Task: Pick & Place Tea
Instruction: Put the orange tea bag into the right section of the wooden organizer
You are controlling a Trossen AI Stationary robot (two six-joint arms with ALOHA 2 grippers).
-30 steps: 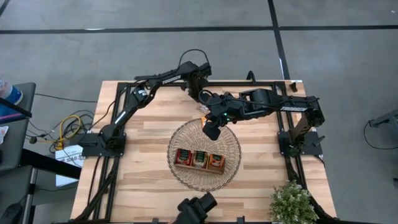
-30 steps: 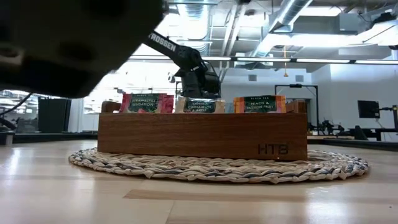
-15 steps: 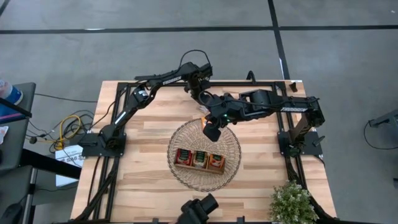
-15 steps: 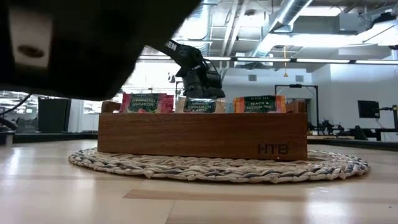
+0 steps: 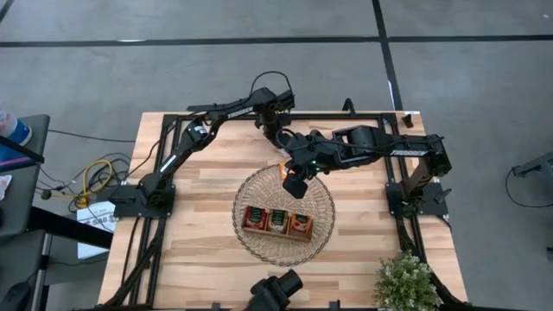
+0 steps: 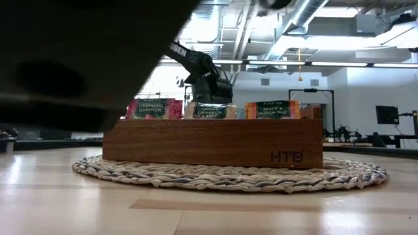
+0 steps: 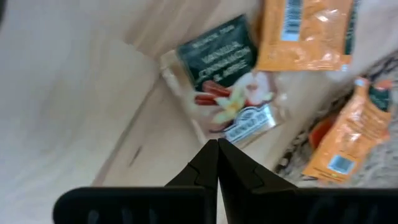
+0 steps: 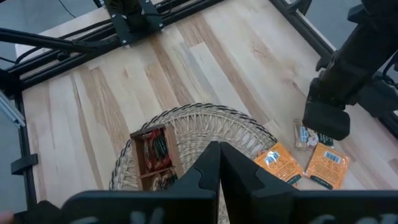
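- So the loose tea sachets are lying flat on the bare table (image 5: 199, 186) just past the far rim of the wicker mat (image 5: 321, 226): a pale one (image 7: 227, 93) and two orange ones (image 8: 276, 163), with one orange corner riding up on the weave.
- More packets already stand upright in the wooden tray (image 6: 212, 141) in the middle of the mat, labels facing out.
- Left gripper (image 7: 217, 149) sits right above the pale sachet, fingers pressed together, nothing in them. Looks like it's lining up on that one.
- Right gripper (image 8: 219, 152) hangs higher, over the mat's far side, jaws also closed and empty.
- Handling guess: these are paper-thin foil or paper envelopes, basically weightless, floppy and a bit slick. No breakage worry, but they'll bend or skate away if nudged.
- Lying flat, there's no edge sticking up, so the fingers need to spread first, then come down straddling one side and pinch.
- The orange one overhanging the mat rim is probably the easiest grab, since its corner is lifted.
- I'd go for a short edge, not the middle.
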